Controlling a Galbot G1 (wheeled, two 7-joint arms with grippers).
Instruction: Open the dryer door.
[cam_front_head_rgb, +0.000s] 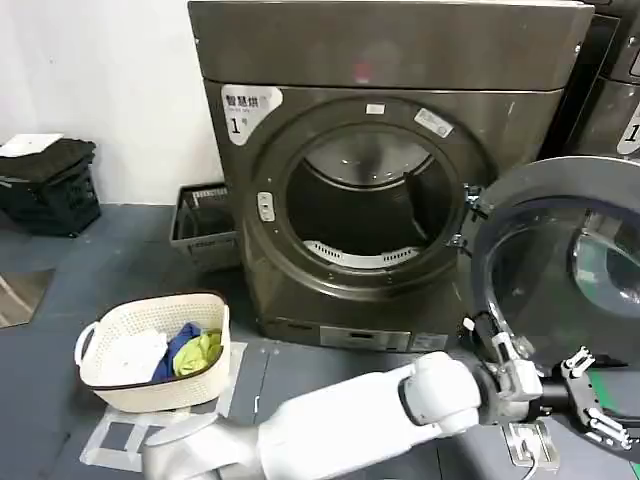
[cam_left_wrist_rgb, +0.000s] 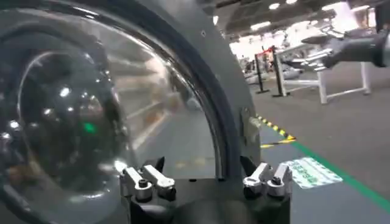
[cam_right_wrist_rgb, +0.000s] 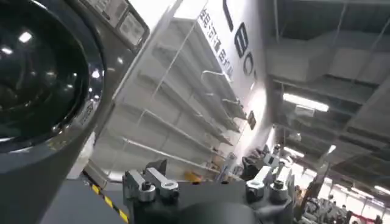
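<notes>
The dryer door (cam_front_head_rgb: 535, 290) of the dark machine marked "1" (cam_front_head_rgb: 238, 112) stands swung open to the right, leaving the drum opening (cam_front_head_rgb: 365, 200) bare. My left arm reaches across the floor to the door's lower edge. There my left gripper (cam_front_head_rgb: 500, 345) is open. In the left wrist view the door's rim (cam_left_wrist_rgb: 226, 122) runs down between the spread fingers (cam_left_wrist_rgb: 146, 182) of the left gripper (cam_left_wrist_rgb: 207, 182), with the tinted glass (cam_left_wrist_rgb: 73, 115) to one side. My right gripper (cam_front_head_rgb: 600, 395) is open, out of the head view, holding nothing.
A white basket (cam_front_head_rgb: 100, 375) with clothes sits on the floor front left. A grey basket (cam_front_head_rgb: 205, 225) stands beside the machine and a black crate (cam_front_head_rgb: 50, 185) at far left. A neighbouring dark machine (cam_front_head_rgb: 615, 90) stands behind the open door.
</notes>
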